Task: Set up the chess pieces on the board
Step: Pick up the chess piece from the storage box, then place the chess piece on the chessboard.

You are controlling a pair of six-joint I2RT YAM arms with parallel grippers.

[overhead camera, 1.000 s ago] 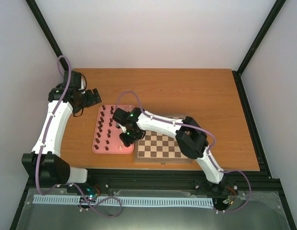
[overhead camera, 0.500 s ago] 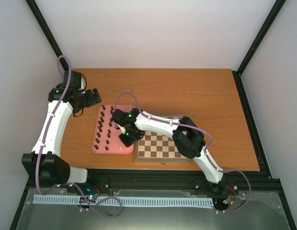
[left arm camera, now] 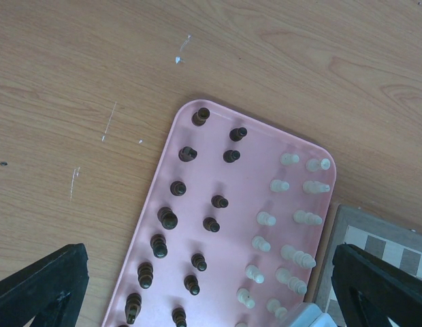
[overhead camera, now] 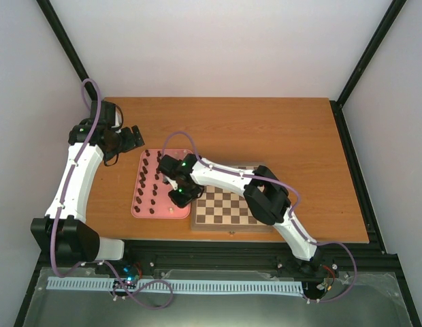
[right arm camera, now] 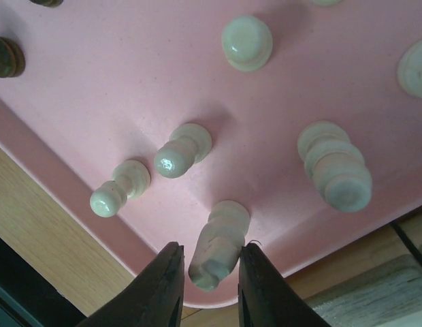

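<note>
Only in the right wrist view is a cream chess piece [right arm camera: 214,255] seen flanked by the right gripper [right arm camera: 207,289], just inside a corner rim of the pink tray [right arm camera: 116,102]. The piece is not yet clenched. The left gripper [left arm camera: 211,276] is held released near the tray's far corner. The board [overhead camera: 228,208] is set against the tray on a wooden table [overhead camera: 279,129], which is enclosed by white walls.

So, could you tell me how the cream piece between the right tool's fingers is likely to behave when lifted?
The cream piece looks smooth and rounded, so it may slip in the right tool. Tall on a narrow base, it probably tips easily on the pink tray. Small, solid-looking: probably stiff, light.
</note>
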